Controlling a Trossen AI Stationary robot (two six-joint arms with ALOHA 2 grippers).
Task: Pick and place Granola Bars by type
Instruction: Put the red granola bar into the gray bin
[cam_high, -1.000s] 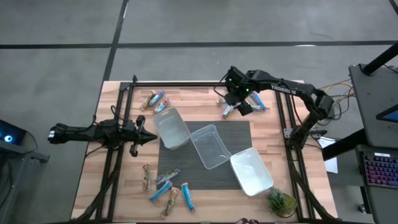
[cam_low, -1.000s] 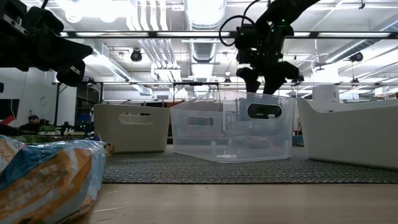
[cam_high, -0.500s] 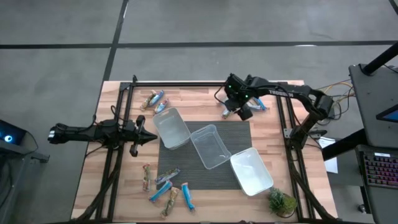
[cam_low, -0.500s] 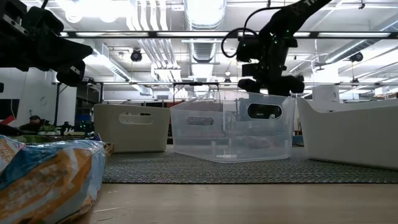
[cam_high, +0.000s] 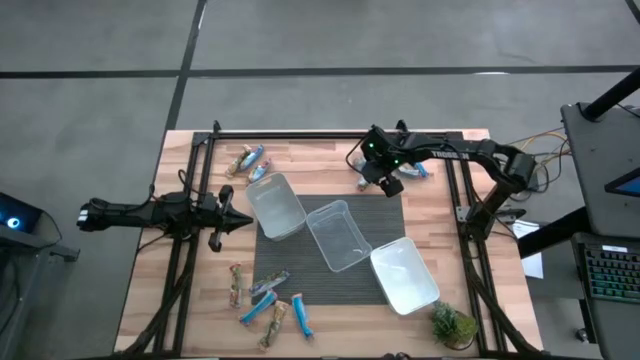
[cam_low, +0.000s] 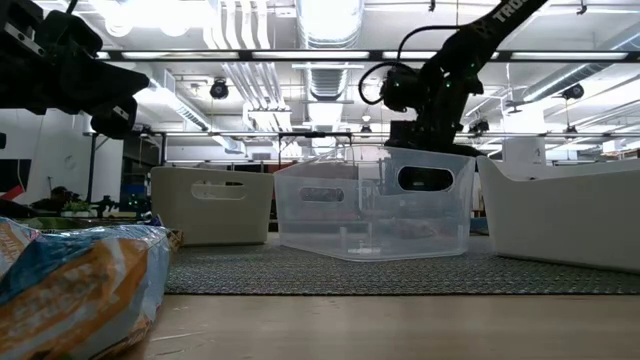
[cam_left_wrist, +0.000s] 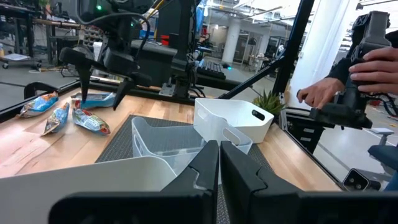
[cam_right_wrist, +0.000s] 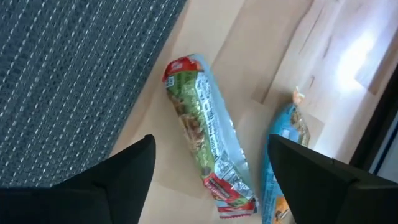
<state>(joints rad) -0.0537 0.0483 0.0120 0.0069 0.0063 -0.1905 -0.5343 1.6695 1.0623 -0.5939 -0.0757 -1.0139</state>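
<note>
The right pincer (cam_right_wrist: 208, 163), spread wide, straddles a granola bar (cam_right_wrist: 204, 160) near the tabletop's (cam_high: 310, 150) far edge. The bar's long axis runs lengthwise between the fingers. The left pincer (cam_high: 238, 221) waits clenched.

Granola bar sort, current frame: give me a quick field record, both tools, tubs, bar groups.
right tool: open, low over a silver-grey granola bar on the wood beside the mat, fingers either side, not yet gripping
left tool: shut, waiting at the table's left edge, holding nothing
tubs: three in a diagonal row on the mat, no bars visible inside
far-left bars: small cluster on the wood
near-left bars: larger cluster, mixed wrappers
plant: near-right corner
</note>
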